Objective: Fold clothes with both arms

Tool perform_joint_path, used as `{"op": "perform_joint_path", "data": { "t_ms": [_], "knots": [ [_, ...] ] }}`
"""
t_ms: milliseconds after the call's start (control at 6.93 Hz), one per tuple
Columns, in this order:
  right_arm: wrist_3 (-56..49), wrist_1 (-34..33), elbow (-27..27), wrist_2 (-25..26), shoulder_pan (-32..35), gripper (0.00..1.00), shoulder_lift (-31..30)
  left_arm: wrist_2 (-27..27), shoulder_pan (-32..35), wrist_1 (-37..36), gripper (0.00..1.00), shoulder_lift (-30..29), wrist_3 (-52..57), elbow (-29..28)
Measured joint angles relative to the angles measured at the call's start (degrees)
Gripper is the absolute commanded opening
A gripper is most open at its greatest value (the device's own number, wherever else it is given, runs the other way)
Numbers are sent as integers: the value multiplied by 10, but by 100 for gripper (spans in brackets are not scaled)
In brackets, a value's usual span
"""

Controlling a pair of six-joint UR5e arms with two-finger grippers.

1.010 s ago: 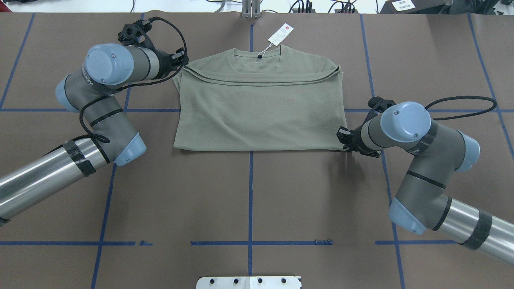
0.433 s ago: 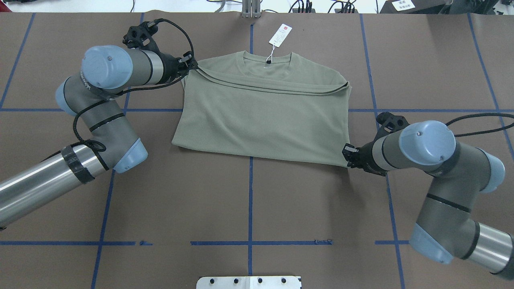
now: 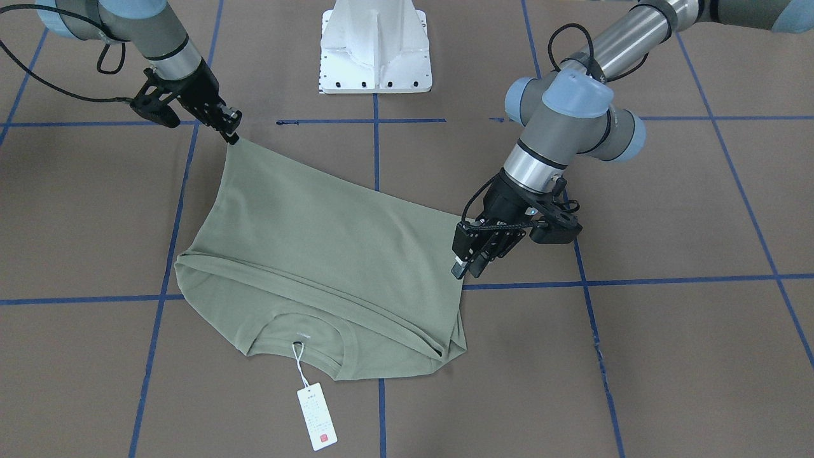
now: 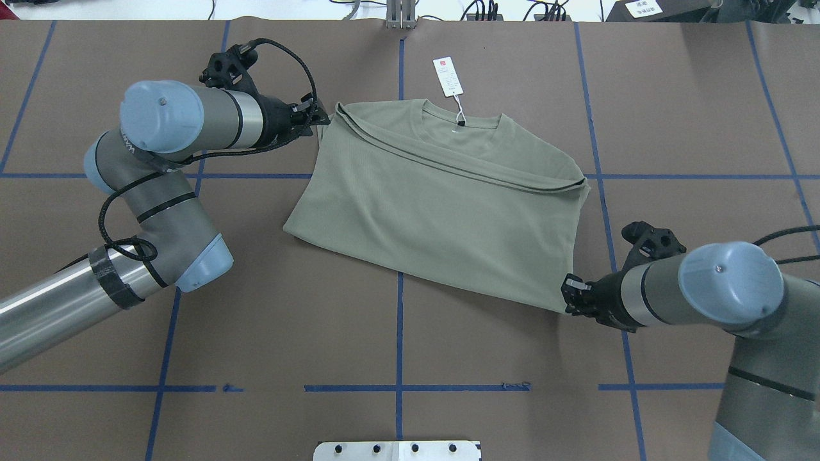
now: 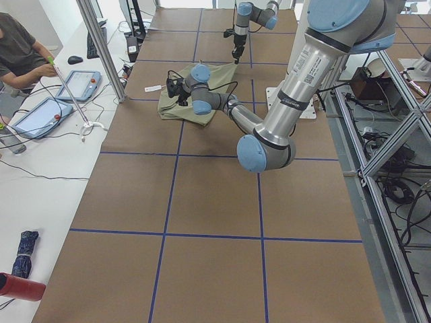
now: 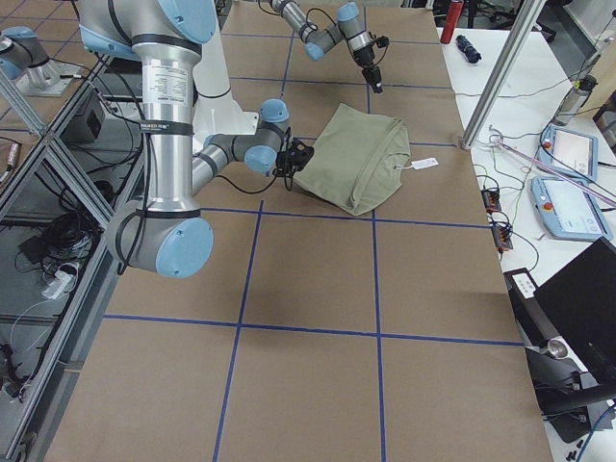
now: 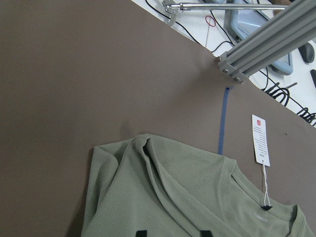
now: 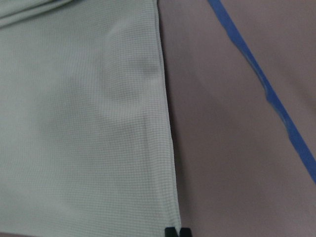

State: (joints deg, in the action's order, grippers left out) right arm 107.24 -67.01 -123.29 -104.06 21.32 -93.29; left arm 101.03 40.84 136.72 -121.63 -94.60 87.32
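The shirt [image 4: 442,218] lies flat on the table [image 4: 448,358], between my two arms. It is already folded into a rough rectangle, with the neck on the far side and the tag [image 4: 447,77] lying beyond it on its string.

My right gripper [image 4: 567,298] is clenched on the near right corner of the shirt; in its wrist view the tips meet on the hem. My left gripper [image 4: 322,119] sits at the far left shoulder edge. Its wrist view shows the tips apart with fabric at them, so I read it as unclenched and cannot say it pinches anything.

I judge the shirt light, soft and limp. It has no stiffness, so it follows only where I hold it and the rest drags on the table. The folded layers can slip over one another or bunch up. The best holds are the corners, where the edges stack and I can take every layer in one pinch. Opposite corners kept taut should stop it from wrinkling. The loose tag could get caught under a fold.

A second ago the shirt lay square to the blue tape. It has since swung clockwise as seen from overhead. My right gripper has drawn its corner toward me and outward, and my left has shifted inward along the far edge. The neck has moved to the right, and the tag toward me.
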Motion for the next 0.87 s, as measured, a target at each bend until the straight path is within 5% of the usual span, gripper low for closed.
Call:
{"op": "perform_joint_path", "data": {
  "t_ms": [289,433,577,866],
  "knots": [
    [56,0,-55,-4,-97,0,-33,14,-33,-5,50,47,-41,62],
    [74,0,-68,-4,-140,8,-36,12,-54,-15,51,65,-59,81],
    [87,0,-74,-2,-171,99,-37,4,-74,-41,52,74,-72,95],
    [99,0,-80,0,-183,100,-38,-30,-118,-140,53,79,-83,125]
  ]
}}
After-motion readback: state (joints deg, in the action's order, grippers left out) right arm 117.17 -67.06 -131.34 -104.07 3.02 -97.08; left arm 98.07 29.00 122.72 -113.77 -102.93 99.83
